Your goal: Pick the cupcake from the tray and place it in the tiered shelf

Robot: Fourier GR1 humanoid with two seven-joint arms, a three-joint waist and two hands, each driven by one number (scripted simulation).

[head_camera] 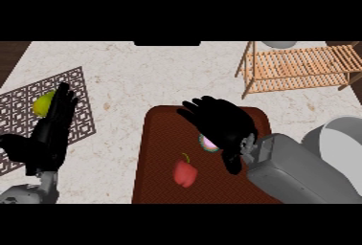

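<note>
Where a pale, speckled worktop (pixel 141 72) fills the scene, a dark red-brown tray (pixel 159 143) lies near its front edge and serves as the main landmark. Over the tray's right half hangs the right hand (pixel 219 122), black, at the end of a grey forearm that comes in from the lower right. Its fingers (pixel 194 105) point to the left and away from the robot and are relaxed and slightly spread, while the thumb points down toward the near edge. They close around nothing. Just under that hand, the cupcake (pixel 207 143) sits on the tray, only a pink and pale green sliver of it peeking out at the hand's left side; whether the hand touches it cannot be told. A red bell pepper (pixel 185 173) with a small stem lies on the tray nearer the robot, a little left of the cupcake. Beyond the tray's far right corner, well apart from it, stands the wooden slatted shelf (pixel 300 69). Left of the tray, a dark lattice mat (pixel 28 103) carries a yellow-green fruit (pixel 44 103). The left hand (pixel 53 129) rests over that mat, fingers straight and together, pointing away from the robot, holding nothing.
</note>
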